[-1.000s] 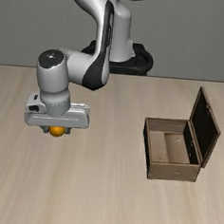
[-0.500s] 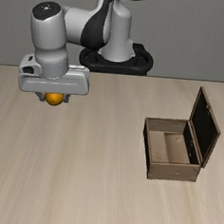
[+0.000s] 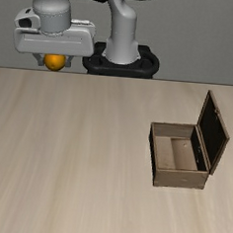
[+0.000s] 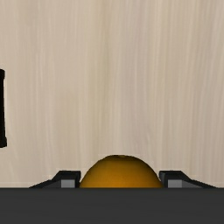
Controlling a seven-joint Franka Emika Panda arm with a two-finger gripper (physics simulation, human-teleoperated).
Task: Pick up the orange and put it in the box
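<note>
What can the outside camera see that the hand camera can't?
The exterior view gives the big picture: the white arm, its black base, and the open box on the table, with the orange held up high, well away towards the exterior view's left. The wrist view gives the close-up: the jaws shut on the orange from both sides, with the fingertips touching it. Both share the orange and the wooden table.
</note>
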